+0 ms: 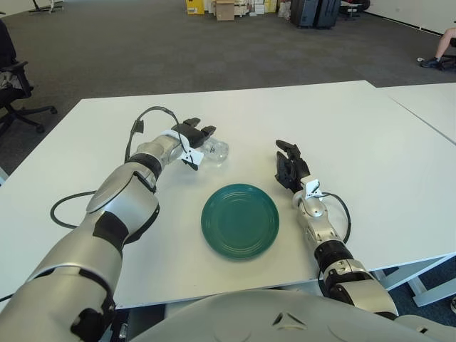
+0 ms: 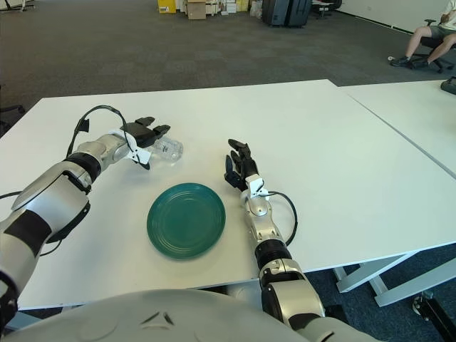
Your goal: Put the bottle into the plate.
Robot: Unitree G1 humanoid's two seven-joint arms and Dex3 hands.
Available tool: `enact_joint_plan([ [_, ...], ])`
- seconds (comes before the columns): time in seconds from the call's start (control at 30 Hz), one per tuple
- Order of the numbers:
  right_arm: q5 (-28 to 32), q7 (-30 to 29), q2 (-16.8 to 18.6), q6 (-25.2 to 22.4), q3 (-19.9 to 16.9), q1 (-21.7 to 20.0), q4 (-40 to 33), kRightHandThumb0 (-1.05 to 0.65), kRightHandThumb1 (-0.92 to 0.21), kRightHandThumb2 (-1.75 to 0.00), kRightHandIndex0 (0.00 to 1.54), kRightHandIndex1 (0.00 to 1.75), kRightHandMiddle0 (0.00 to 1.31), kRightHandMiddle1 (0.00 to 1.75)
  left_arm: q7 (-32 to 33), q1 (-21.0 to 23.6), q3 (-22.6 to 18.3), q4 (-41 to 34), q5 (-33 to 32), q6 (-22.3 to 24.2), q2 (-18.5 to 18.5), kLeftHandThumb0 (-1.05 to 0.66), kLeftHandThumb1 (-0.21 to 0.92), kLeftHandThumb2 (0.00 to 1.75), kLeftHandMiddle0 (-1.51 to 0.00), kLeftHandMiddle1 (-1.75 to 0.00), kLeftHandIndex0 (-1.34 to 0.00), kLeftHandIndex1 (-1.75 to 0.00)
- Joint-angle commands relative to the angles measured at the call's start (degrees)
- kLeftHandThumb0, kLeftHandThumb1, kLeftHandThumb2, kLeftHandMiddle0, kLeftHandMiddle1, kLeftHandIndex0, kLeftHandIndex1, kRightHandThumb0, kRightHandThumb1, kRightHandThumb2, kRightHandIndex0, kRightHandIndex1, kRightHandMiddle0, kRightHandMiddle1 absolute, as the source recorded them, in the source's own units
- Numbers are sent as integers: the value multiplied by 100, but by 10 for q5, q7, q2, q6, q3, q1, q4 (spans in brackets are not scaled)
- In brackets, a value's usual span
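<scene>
While the green plate [image 1: 240, 220] sits bare at the near middle of the white desk [image 1: 370, 142], the task stands at its first step: the reach for the bottle. At about half past one from the plate, close beside its rim, the right hand [image 1: 288, 165] shows idle with its dark fingers loosely spread and nothing in them. Farther back, at roughly eleven o'clock from the plate, the clear bottle [image 1: 216, 151] lies on its side on the desk, apart from the plate. The left hand [image 1: 194, 140] is right at the bottle's left end, its fingers [image 2: 146, 121] spread over and around it; they look not yet closed, though I cannot tell whether they already touch the plastic.

By my judgement the next move calls for closing those fingers firmly round the bottle, lifting it clear, and carrying it toward five o'clock to set it in the plate. A smooth, round bottle lying down may roll away if nudged.

Beyond the desk's far edge lies grey carpet [image 1: 142, 50]. An office chair [image 1: 14, 85] stands at nine o'clock, boxes [image 1: 224, 9] at twelve o'clock, and a seated person [image 2: 431, 35] at two o'clock.
</scene>
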State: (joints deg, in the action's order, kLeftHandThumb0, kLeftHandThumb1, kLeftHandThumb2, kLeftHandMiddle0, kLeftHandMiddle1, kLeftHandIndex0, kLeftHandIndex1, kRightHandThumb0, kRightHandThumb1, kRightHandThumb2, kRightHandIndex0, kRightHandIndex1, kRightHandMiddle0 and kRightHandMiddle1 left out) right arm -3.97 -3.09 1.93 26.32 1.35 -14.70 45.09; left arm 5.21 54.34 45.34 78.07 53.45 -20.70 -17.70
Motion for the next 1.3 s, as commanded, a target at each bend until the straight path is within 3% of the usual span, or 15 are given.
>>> enact_joint_plan([
  [0.0, -3, -1, -2, -16, -1, 15, 31, -73, -92, -82, 25, 0, 0, 69, 14, 4, 19, 3, 21, 8, 4, -91, 79, 5, -6, -2, 0, -15],
  [0.13, -2, 0, -4, -5, -2, 5, 49, -74, -92, -83, 25, 0, 0, 70, 27, 2, 43, 5, 45, 12, 8, -93, 81, 6, -7, -2, 0, -13],
  [0.7, -1, -11, 2, 1, -3, 10, 49, -72, -92, -82, 25, 1, 0, 66, 38, -35, 67, 23, 62, 74, 33, -91, 82, 7, -13, -2, 0, -15],
  [1.27, 7, -9, 2, -9, -4, 21, 34, -70, -92, -82, 27, 1, 0, 65, 54, -47, 34, 25, 28, 90, 56, -84, 78, 8, -27, -5, 0, -33],
])
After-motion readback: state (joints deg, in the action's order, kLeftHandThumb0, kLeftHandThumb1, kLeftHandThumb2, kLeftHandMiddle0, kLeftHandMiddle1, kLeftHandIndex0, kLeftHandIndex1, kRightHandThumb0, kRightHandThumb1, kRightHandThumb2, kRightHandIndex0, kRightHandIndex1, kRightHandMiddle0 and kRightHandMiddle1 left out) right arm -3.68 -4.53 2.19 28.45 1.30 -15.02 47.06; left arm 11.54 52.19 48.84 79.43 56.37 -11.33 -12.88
